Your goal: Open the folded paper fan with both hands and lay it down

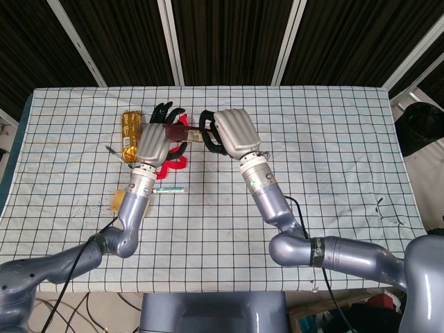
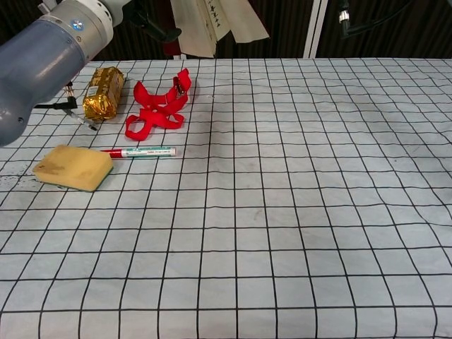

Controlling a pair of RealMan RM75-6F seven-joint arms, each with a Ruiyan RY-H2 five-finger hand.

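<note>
Gripping paper fan (image 1: 186, 130) aloft, right robot hand (image 1: 233, 134); left robot hand (image 1: 155, 141) raised alongside, fingers spread.

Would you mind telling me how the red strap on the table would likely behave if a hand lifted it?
The red strap lies in loose, overlapping loops, so it would probably dangle limply. It looks thin, so likely light. Its loops might snag fingers.
</note>
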